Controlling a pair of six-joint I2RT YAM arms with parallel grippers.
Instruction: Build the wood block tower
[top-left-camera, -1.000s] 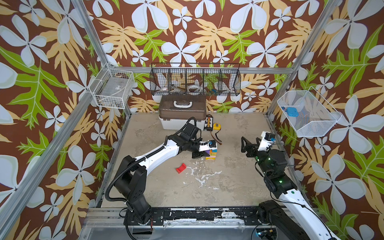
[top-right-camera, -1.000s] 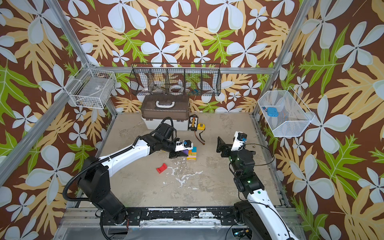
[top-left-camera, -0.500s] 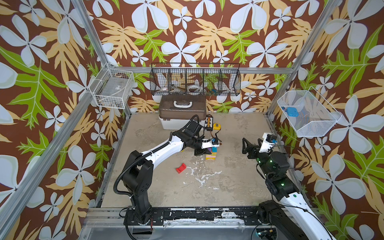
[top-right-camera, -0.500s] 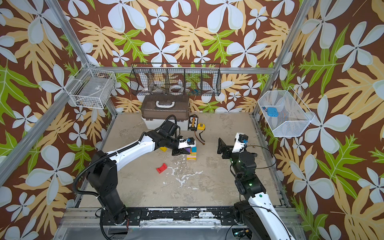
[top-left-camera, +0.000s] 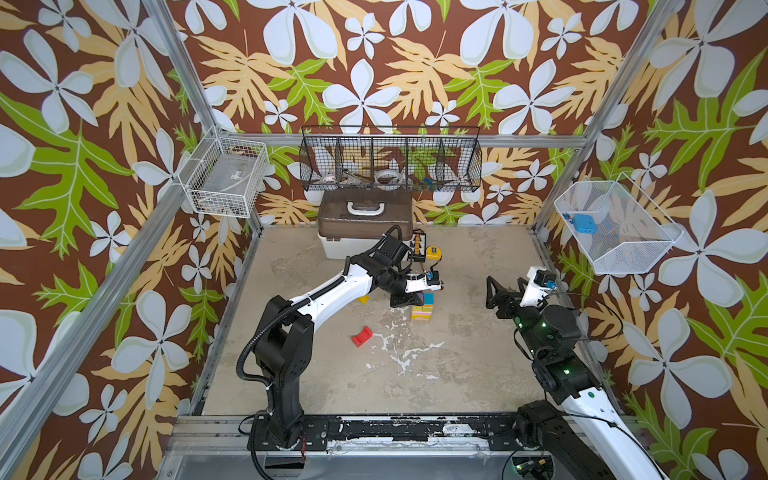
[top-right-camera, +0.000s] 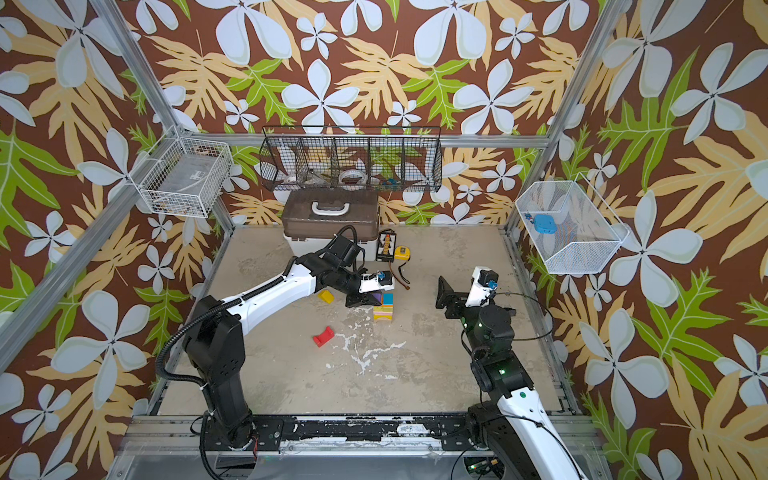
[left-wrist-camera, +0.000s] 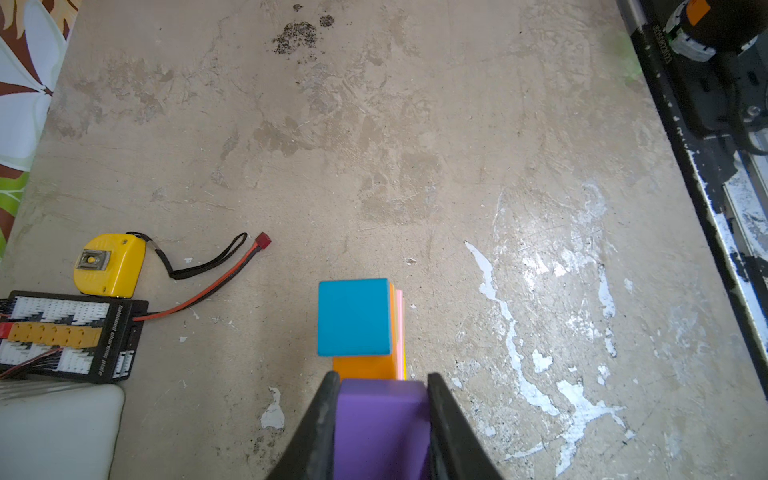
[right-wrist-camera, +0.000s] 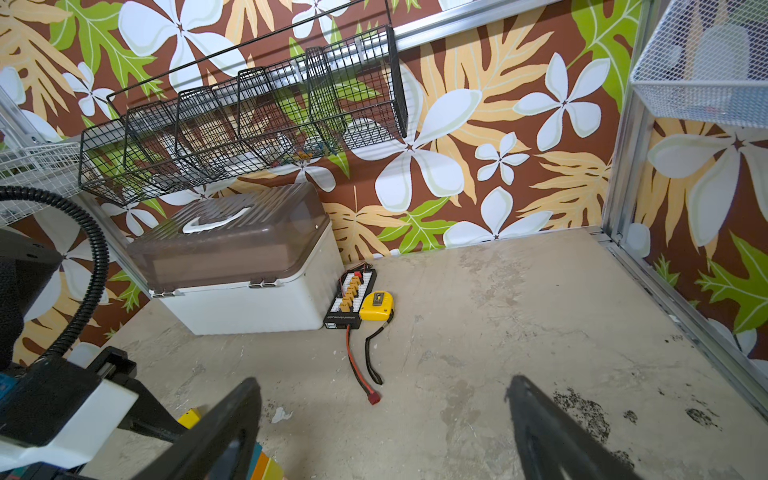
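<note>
Fingers of the left gripper (left-wrist-camera: 382, 386) clamp a purple wooden block (left-wrist-camera: 382, 424) just beside the teal cube (left-wrist-camera: 353, 318) topping the narrow multicoloured block tower (top-left-camera: 422, 311) on the beige tabletop (top-left-camera: 457, 365). Right gripper (top-left-camera: 505, 293) fingers stand apart, empty, well right of it. 1 red arch block (top-left-camera: 362, 336) lies loose.

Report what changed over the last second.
The left gripper, shut on the purple block, edged slightly farther in over the tower. Nothing was taken hold of or let go. The tower, the red arch and the open right gripper stayed put.
</note>
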